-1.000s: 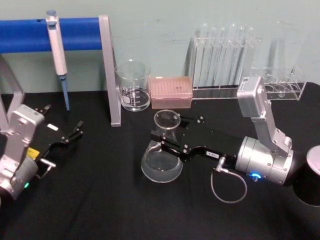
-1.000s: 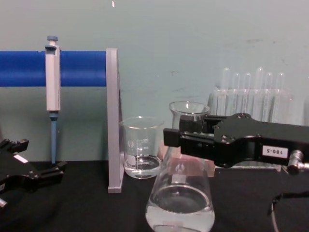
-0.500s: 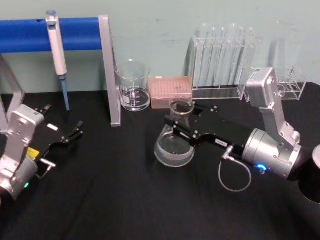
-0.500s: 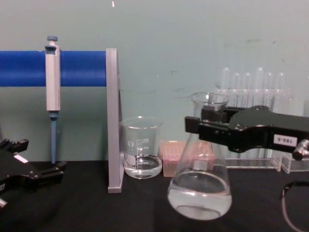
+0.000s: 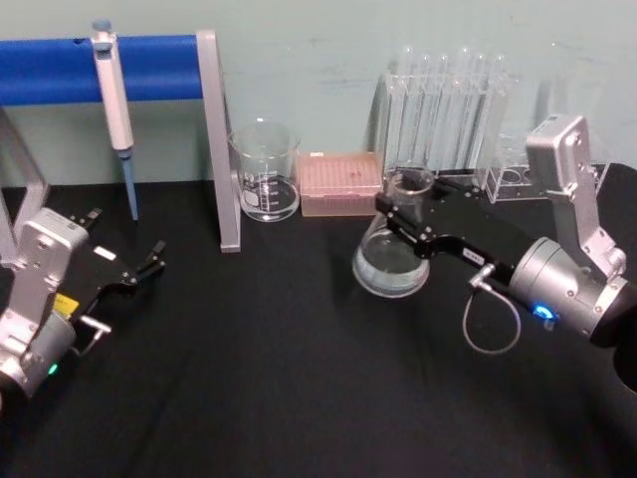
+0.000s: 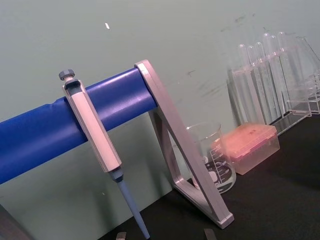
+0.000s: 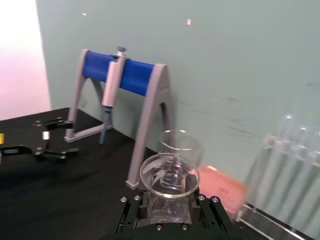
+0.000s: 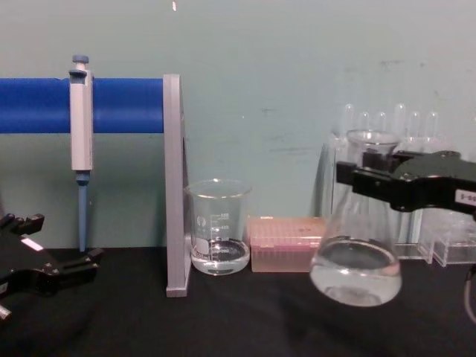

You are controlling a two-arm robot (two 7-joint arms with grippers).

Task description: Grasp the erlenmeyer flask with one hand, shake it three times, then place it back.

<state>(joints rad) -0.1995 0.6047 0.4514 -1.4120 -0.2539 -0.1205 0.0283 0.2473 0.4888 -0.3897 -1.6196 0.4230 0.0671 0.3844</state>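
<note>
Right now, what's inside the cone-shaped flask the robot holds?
Clear liquid sits in the bottom of the erlenmeyer flask. The fingers of the right gripper hide part of its neck.

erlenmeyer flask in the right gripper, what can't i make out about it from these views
- Neck of the clear glass conical flask: chest view, covered by the black right gripper shut around it.
- Flask's wide base: right wrist view, hidden under that gripper.
- Gripper's white numbered label: chest view, cut off by the right edge.
- Black left gripper, parked open at the left: chest view, partly cut off by the left edge.
</note>
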